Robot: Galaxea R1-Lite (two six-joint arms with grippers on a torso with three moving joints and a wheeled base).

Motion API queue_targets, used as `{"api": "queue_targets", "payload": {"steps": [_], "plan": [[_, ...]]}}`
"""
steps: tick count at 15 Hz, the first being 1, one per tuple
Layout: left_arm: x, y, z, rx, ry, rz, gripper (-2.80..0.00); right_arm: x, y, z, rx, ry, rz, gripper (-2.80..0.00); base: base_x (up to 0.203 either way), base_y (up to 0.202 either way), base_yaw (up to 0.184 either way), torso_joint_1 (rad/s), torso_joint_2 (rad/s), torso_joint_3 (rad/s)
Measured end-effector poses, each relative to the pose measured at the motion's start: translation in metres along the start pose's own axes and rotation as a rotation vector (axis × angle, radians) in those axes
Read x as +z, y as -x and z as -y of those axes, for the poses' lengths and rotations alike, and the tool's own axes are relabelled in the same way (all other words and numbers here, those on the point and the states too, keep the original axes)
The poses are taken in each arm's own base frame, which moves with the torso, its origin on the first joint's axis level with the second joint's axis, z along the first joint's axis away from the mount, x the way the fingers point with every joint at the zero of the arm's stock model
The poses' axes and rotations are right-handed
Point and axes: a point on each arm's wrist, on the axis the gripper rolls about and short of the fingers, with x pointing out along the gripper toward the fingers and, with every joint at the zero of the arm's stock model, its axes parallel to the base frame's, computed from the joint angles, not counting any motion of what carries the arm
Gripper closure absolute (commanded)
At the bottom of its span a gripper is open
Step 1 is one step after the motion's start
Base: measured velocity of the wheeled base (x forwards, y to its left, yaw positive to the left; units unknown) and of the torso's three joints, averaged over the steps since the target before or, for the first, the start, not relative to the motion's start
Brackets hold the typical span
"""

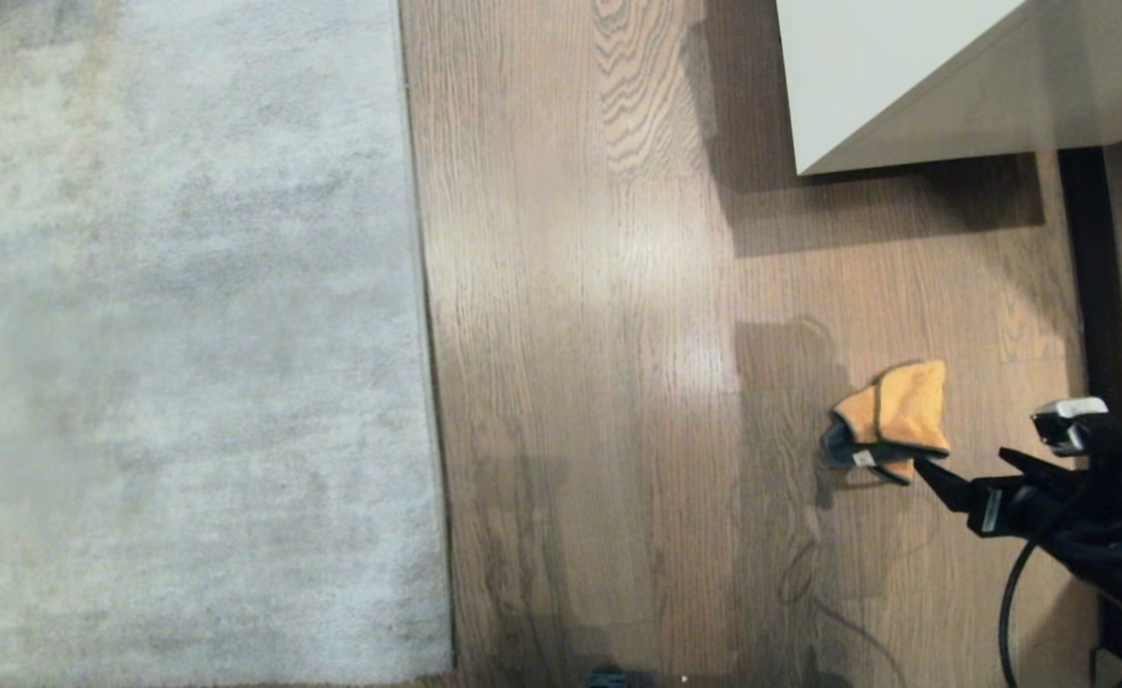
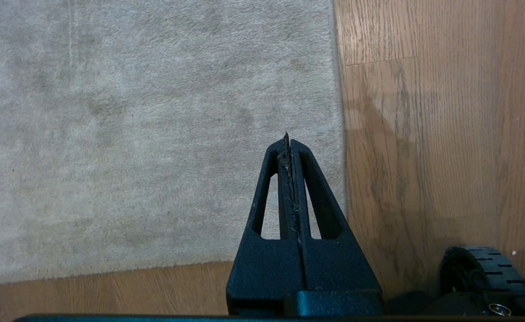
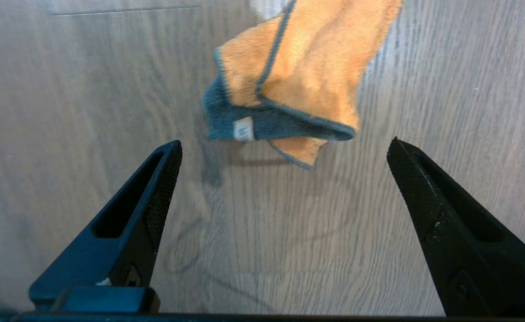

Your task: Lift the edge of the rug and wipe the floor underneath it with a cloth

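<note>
The light grey rug lies flat on the left, its straight rug edge running front to back. Brown wood-grain floor spreads to its right. The orange cloth with a dark part lies crumpled on the floor at the right. My right gripper is just behind it, open. In the right wrist view the cloth lies just ahead of the wide-apart fingers of the right gripper, nothing between them. My left gripper is shut and empty above the rug's near corner, beside the rug edge.
A white piece of furniture stands at the back right, casting a shadow on the floor. A dark strip runs along the right side. A black cable loops off my right arm. The base's wheel is near the rug corner.
</note>
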Motion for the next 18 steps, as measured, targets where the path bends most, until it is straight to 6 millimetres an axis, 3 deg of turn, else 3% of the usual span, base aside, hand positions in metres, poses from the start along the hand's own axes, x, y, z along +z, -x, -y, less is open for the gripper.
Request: {"api": "queue_targets", "payload": {"steps": [2,3,13,18], "plan": [[0.0,0.0,0.0,0.003,0.003,0.0,0.0,0.002,0.01,-0.002,0.01,0.001,0.005,-2.8,0.0,0.0,0.0,0.0,0.0,0.0],[0.0,0.0,0.0,0.004,0.005,0.0,0.0,0.002,0.014,-0.002,0.012,0.001,0.006,0.0,0.0,0.0,0.0,0.0,0.0,0.0],[0.0,0.0,0.0,0.005,0.007,0.0,0.0,0.008,0.033,-0.005,0.009,0.003,0.036,0.0,0.0,0.0,0.0,0.0,0.0,0.0],[0.0,0.0,0.0,0.005,0.007,0.0,0.0,0.017,0.051,-0.007,0.005,0.016,0.09,0.0,0.0,0.0,0.0,0.0,0.0,0.0]]}}
